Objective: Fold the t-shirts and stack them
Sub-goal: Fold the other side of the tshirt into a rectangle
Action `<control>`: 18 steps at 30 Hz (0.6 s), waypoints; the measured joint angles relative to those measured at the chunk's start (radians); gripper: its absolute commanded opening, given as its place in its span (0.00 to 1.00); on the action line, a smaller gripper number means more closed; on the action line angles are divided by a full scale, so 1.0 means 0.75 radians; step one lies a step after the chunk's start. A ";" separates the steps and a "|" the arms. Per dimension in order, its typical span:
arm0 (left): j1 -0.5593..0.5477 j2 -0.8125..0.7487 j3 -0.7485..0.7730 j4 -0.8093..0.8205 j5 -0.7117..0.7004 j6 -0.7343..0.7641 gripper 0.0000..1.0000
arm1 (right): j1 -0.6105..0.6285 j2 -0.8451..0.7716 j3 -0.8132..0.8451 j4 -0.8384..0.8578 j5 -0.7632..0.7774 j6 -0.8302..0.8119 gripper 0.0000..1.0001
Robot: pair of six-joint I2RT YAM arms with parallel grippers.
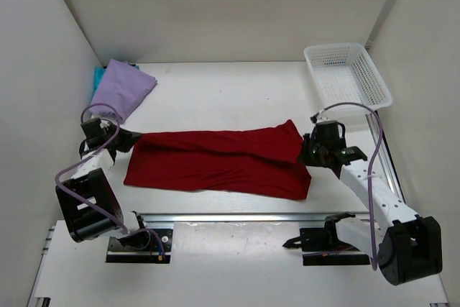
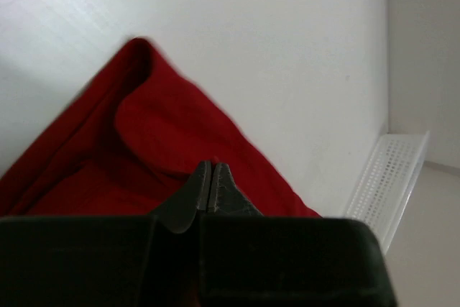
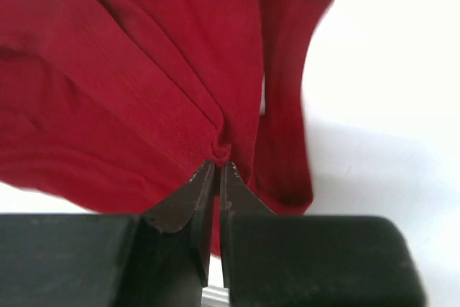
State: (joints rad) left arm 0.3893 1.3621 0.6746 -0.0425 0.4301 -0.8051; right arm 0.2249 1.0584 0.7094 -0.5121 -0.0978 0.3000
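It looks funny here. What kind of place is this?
Probably a robot lab booth: bare white walls around a table, a left arm and right arm bolted on, a red shirt and basket.

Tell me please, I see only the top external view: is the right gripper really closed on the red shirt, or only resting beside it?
Observer: Closed on it. In the right wrist view the right gripper is shut and pinches a small pucker of the red shirt between its tips.
Operator: And the left one?
Observer: The left wrist view shows the left gripper shut too. The red cloth rises right up to its closed tips, so it appears to hold the shirt's edge.
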 measured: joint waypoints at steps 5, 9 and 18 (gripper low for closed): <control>0.072 0.006 -0.142 0.026 0.004 -0.060 0.31 | 0.075 -0.092 -0.198 0.020 0.012 0.098 0.03; 0.139 0.004 -0.229 0.167 0.067 -0.214 0.49 | 0.088 -0.171 -0.305 0.034 0.031 0.159 0.20; -0.037 -0.166 -0.165 0.262 0.015 -0.263 0.39 | 0.197 -0.200 -0.208 0.037 0.080 0.158 0.00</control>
State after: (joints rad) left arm 0.3614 1.2373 0.5510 0.1539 0.4412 -1.0023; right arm 0.3729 0.9085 0.5533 -0.4843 -0.0376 0.4187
